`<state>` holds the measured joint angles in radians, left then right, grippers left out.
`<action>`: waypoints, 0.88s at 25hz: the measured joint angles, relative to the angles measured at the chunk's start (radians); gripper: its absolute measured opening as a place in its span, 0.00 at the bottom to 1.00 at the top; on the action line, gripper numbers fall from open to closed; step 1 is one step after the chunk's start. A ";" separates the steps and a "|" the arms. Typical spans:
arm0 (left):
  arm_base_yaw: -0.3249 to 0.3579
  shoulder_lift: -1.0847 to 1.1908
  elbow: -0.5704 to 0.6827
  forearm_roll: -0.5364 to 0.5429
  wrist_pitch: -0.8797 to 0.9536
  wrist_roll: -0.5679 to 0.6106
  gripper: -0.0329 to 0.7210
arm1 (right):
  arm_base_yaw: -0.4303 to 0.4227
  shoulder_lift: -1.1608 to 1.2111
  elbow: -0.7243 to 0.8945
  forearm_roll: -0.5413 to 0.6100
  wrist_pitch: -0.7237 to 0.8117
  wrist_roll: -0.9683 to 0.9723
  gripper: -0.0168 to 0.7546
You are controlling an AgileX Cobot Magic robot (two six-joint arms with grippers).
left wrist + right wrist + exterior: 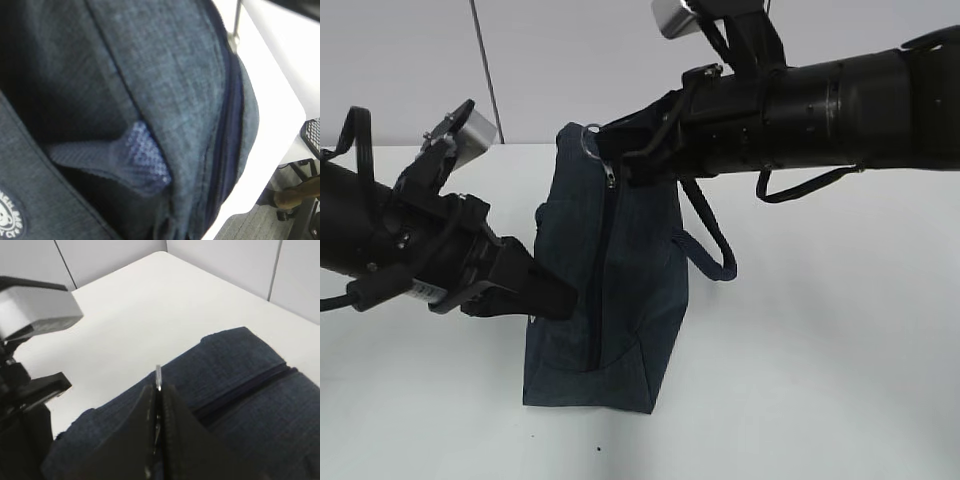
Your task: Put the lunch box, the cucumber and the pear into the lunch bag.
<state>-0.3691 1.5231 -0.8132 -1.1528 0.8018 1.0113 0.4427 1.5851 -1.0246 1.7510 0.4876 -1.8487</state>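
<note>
Two claws on lunch bag [605,290]: right claw [158,390] pinching ring pull [158,376] at 12 o'clock; left claw [560,297] pressed together against fabric at 9.

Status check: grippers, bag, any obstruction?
Right gripper shut on ring pull. Left gripper shut on lunch bag side fabric. Zipper closed. No obstruction seen.

- bag [620,290] is dark navy, kinda heathered denim look, darker zipper [600,270] down the middle
- silver ring [588,140] at the top
- lighter blue dotted mesh patch [145,155] on it
- white table [820,380]
- both arms black, with silver-grey camera blocks [470,135]
</note>
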 joint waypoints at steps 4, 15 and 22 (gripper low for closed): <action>0.000 0.000 0.000 0.012 0.003 0.000 0.03 | -0.023 0.033 -0.032 0.004 0.009 0.000 0.03; 0.000 0.000 0.000 0.020 0.019 0.000 0.03 | -0.124 0.185 -0.132 0.019 0.112 0.001 0.03; 0.000 0.000 0.000 0.026 0.038 0.000 0.03 | -0.124 0.284 -0.256 0.019 0.119 0.018 0.03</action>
<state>-0.3691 1.5231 -0.8132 -1.1271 0.8401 1.0113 0.3189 1.8687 -1.2810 1.7697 0.6064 -1.8303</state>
